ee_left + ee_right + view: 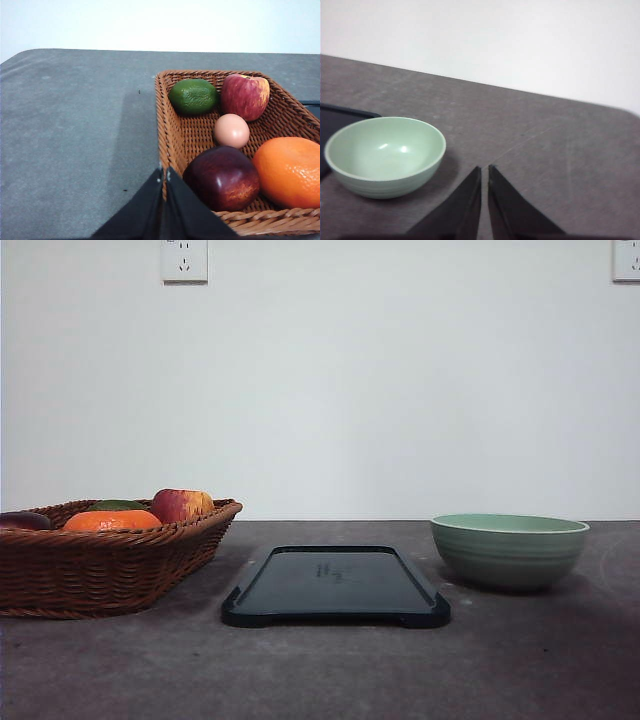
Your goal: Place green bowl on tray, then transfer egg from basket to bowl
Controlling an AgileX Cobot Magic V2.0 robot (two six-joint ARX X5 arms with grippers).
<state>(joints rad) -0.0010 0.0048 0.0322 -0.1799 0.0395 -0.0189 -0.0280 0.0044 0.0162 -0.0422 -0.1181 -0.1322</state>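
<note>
Front view: basket (100,565) at left, tray (335,585) in the centre, green bowl (508,550) at right on the table (320,670), off the tray. Left wrist view: left gripper (164,175), jaws pressed together, short of the basket; egg (231,130) lies among fruit. Right wrist view: right gripper (484,172), jaws nearly together, beside the empty bowl.
</note>
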